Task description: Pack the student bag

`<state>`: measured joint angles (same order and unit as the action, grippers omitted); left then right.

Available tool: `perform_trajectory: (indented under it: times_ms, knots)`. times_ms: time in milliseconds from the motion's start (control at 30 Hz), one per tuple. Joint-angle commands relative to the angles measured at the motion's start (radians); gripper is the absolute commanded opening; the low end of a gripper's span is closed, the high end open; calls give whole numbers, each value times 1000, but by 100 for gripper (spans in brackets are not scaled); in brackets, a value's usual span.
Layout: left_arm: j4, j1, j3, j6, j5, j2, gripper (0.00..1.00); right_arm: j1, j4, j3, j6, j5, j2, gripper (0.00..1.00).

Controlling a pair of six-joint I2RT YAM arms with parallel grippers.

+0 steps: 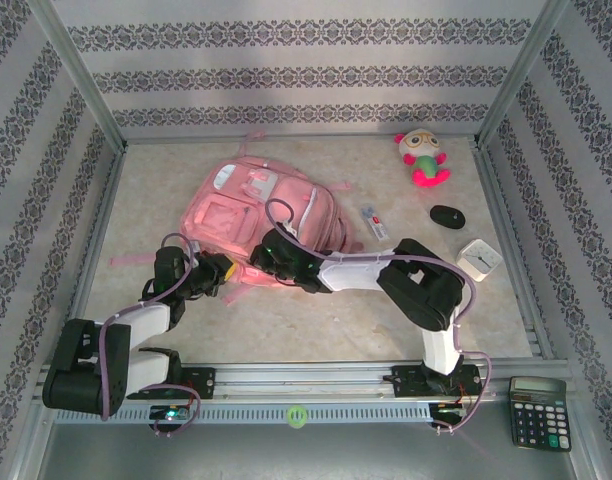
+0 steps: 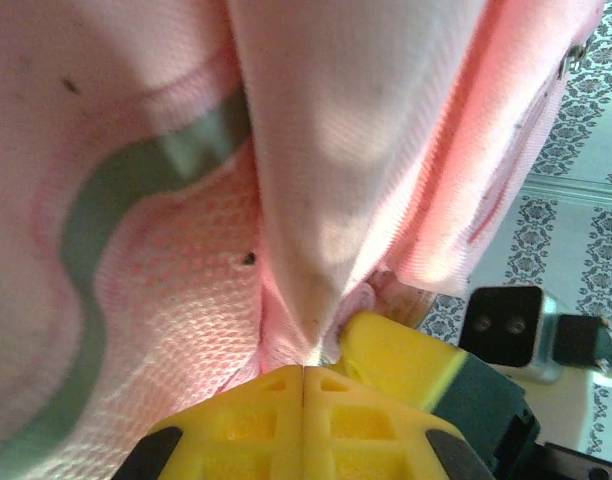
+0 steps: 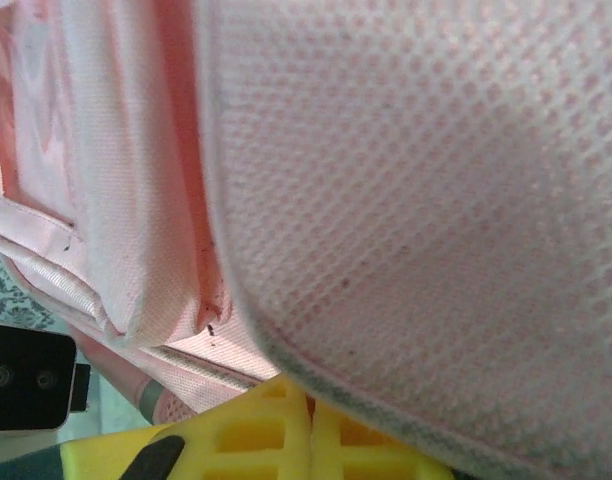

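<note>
Near edge: both arms are bolted at the desk [image 1: 336, 320] front. The left arm is folded low, forearm angled forward and inward. The right arm is bent hard at the elbow, forearm lying leftward across the desk. The left end effector [image 1: 222, 272] has its jaws pressed together, a fold of pink cloth pinched at the tips [image 2: 304, 372]. The right end effector [image 1: 267, 256] is also closed, apparently nipping the edge of a mesh panel [image 3: 308, 400]. The backpack [image 1: 254, 208] lies flat directly beyond both, long axis running roughly left to right. Both grips sit at its near side, left marginally nearer. Farther right, well apart: pen [image 1: 374, 221], mouse [image 1: 447, 216], clock [image 1: 479, 258], plush toy [image 1: 422, 158].
</note>
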<state>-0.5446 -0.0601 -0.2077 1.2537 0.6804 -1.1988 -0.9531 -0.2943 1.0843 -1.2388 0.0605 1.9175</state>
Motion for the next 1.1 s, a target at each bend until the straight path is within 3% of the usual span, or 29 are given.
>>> perform_trajectory:
  times_ms: [0,300,433,567,700,933,1067]
  knots:
    - [54,-14,5,-30,-10,27,0,-11,31,-61,72,178,-74,0]
    - [71,-14,-7,-51,-25,68,0,-37,-61,-155,144,300,-164,0]
    - [205,-14,-77,-175,-30,134,15,-43,-112,-211,185,330,-205,0]
    - [378,-16,-160,-351,-85,241,23,-46,-136,-258,250,354,-260,0]
    - [435,-20,-205,-581,-119,340,43,-43,-181,-293,296,350,-294,0]
    - [480,-46,-279,-1229,-80,408,53,-44,-296,-308,383,307,-332,0]
    - [723,-110,-405,-1646,-49,298,56,-41,-325,-296,429,293,-349,0]
